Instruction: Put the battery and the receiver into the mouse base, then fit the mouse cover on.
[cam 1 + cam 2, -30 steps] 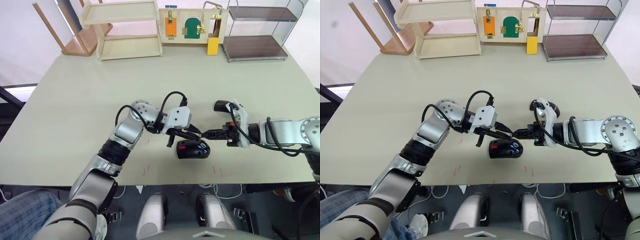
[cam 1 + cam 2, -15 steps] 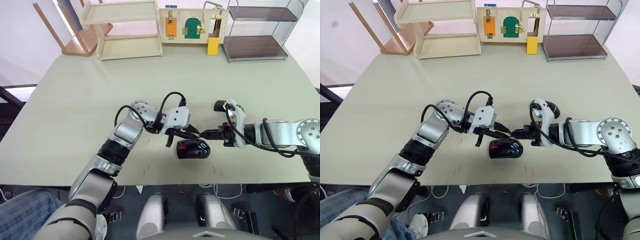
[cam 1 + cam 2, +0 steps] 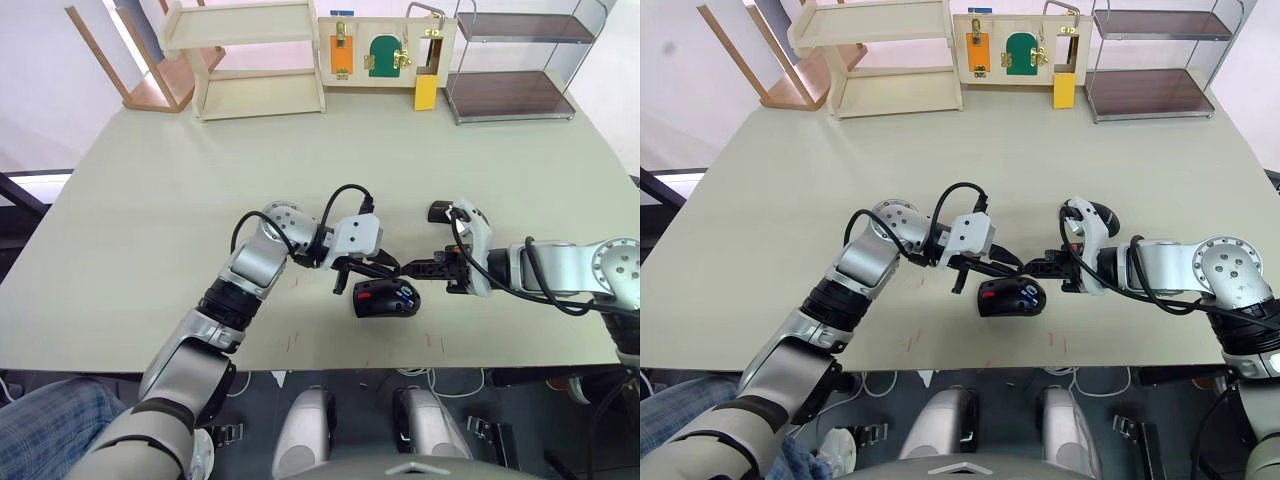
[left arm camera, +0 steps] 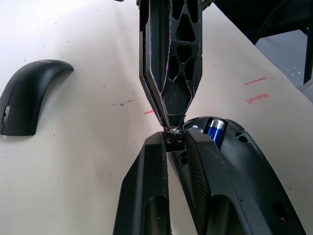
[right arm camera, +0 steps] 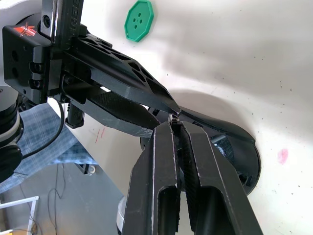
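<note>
No brand name, label or legible writing is visible on the mouse parts, but printed lettering shows on the left gripper.

The mouse base (image 3: 386, 299) lies on the surface (image 3: 150, 210) at lower centre of the left eye view, its red patch facing up. The battery (image 4: 214, 129) is seated in the base compartment, blue body and white end visible.

The left pincer (image 4: 173, 142) and the right pincer (image 5: 178, 126) meet tip to tip directly above the rim of the base. The receiver (image 4: 172, 132), a tiny dark stub, sits at that meeting point. The left pincer is pressed onto it. The right pincer is pressed nearly together at the same point; which pincer bears the load cannot be told.

The mouse cover (image 4: 27, 95) lies apart on the surface, arched side up.

Compared with one second ago, the right pincer has shifted slightly closer to the left pincer; base and battery are unchanged.
</note>
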Available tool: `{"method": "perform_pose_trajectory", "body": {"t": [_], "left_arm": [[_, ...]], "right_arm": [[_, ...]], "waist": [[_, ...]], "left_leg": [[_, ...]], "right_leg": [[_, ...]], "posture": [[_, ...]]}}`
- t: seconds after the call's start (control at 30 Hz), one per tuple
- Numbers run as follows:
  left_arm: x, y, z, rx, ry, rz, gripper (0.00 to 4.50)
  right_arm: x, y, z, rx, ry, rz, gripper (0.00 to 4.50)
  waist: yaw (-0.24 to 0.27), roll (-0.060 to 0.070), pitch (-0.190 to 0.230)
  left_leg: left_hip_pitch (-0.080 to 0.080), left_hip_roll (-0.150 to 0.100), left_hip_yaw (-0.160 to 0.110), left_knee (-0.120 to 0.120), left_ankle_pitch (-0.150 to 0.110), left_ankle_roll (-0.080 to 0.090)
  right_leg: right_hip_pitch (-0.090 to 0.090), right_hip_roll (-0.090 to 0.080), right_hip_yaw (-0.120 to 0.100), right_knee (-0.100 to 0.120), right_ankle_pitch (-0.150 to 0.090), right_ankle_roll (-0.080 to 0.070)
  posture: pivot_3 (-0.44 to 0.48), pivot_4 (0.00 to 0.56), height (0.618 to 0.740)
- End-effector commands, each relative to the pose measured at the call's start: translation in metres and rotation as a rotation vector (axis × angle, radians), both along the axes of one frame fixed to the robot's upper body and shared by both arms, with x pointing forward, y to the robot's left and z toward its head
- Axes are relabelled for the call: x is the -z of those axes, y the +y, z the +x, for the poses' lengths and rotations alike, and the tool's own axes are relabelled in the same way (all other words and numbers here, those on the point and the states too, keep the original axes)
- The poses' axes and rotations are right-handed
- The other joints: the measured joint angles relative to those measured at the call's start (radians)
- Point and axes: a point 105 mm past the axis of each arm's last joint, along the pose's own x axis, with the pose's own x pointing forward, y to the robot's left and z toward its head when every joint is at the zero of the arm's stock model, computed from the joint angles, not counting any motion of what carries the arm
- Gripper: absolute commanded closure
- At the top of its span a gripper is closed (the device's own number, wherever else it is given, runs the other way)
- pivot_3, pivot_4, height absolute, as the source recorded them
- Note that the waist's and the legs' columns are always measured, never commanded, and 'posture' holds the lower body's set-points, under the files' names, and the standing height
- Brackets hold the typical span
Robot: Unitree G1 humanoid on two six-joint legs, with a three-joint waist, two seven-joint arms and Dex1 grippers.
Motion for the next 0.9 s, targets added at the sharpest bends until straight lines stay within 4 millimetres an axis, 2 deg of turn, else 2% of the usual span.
{"method": "perform_pose_trajectory", "body": {"t": [0.03, 0.37, 0.57, 0.7, 0.73, 0.77, 0.8, 0.83, 0.87, 0.9], "left_arm": [[-0.0159, -0.0045, -0.0007, 0.025, -0.047, -0.043, 4.42], [-0.0158, -0.0040, 0.0007, 0.018, -0.046, -0.041, 4.42], [-0.0158, -0.0026, 0.0017, 0.013, -0.046, -0.041, 4.42], [-0.0165, 0.0001, 0.0002, 0.014, -0.011, -0.045, 4.42], [-0.0166, 0.0006, 0.0000, 0.014, -0.009, -0.045, 3.36], [-0.0169, 0.0006, 0.0009, 0.010, -0.019, -0.047, 3.32], [-0.0175, 0.0000, 0.0028, 0.000, -0.034, -0.054, 3.10], [-0.0176, 0.0001, 0.0033, -0.003, -0.038, -0.056, 2.57], [-0.0177, 0.0002, 0.0037, -0.005, -0.039, -0.057, 2.38], [-0.0175, 0.0007, 0.0030, 0.000, -0.037, -0.056, 1.88]], "right_arm": [[0.0027, -0.0031, -0.0007, 0.010, 0.006, -0.010, 4.49], [0.0014, -0.0012, -0.0022, 0.003, 0.010, 0.031, 4.49], [-0.0065, 0.0015, -0.0045, -0.025, -0.004, 0.101, 4.49], [-0.0038, -0.0032, -0.0037, -0.010, 0.007, 0.092, 4.49], [-0.0035, -0.0038, -0.0035, -0.007, 0.009, 0.092, 4.50], [-0.0037, -0.0039, -0.0033, -0.006, 0.009, 0.095, 4.50], [-0.0040, -0.0039, -0.0032, -0.006, 0.009, 0.097, 4.50], [-0.0045, -0.0043, -0.0030, -0.006, 0.008, 0.099, 4.50], [-0.0048, -0.0044, -0.0028, -0.006, 0.007, 0.100, 4.50], [-0.0056, -0.0047, -0.0024, -0.006, 0.006, 0.105, 4.50]], "waist": [[0.000, 0.000, 0.000], [0.000, 0.000, 0.000], [0.000, 0.000, 0.000], [0.000, 0.000, 0.000], [0.000, 0.000, 0.000], [0.000, 0.000, 0.000], [0.000, 0.000, 0.000], [0.000, 0.000, 0.000], [0.000, 0.000, 0.000], [0.000, 0.000, 0.000]], "left_leg": [[0.000, 0.000, 0.000, 0.000, 0.000, 0.000], [0.000, 0.000, 0.000, 0.000, 0.000, 0.000], [0.000, 0.000, 0.000, 0.000, 0.000, 0.000], [0.000, 0.000, 0.000, 0.000, 0.000, 0.000], [0.000, 0.000, 0.000, 0.000, 0.000, 0.000], [0.000, 0.000, 0.000, 0.000, 0.000, 0.000], [0.000, 0.000, 0.000, 0.000, 0.000, 0.000], [0.000, 0.000, 0.000, 0.000, 0.000, 0.000], [0.000, 0.000, 0.000, 0.000, 0.000, 0.000], [0.000, 0.000, 0.000, 0.000, 0.000, 0.000]], "right_leg": [[0.000, 0.000, 0.000, 0.000, 0.000, 0.000], [0.000, 0.000, 0.000, 0.000, 0.000, 0.000], [0.000, 0.000, 0.000, 0.000, 0.000, 0.000], [0.000, 0.000, 0.000, 0.000, 0.000, 0.000], [0.000, 0.000, 0.000, 0.000, 0.000, 0.000], [0.000, 0.000, 0.000, 0.000, 0.000, 0.000], [0.000, 0.000, 0.000, 0.000, 0.000, 0.000], [0.000, 0.000, 0.000, 0.000, 0.000, 0.000], [0.000, 0.000, 0.000, 0.000, 0.000, 0.000], [0.000, 0.000, 0.000, 0.000, 0.000, 0.000]], "posture": [[0.000, 0.150, 0.740], [0.000, 0.150, 0.740], [0.000, 0.150, 0.740], [0.000, 0.150, 0.740], [0.000, 0.150, 0.740], [0.000, 0.150, 0.740], [0.000, 0.150, 0.740], [0.000, 0.150, 0.740], [0.000, 0.150, 0.740], [0.000, 0.150, 0.740]]}}
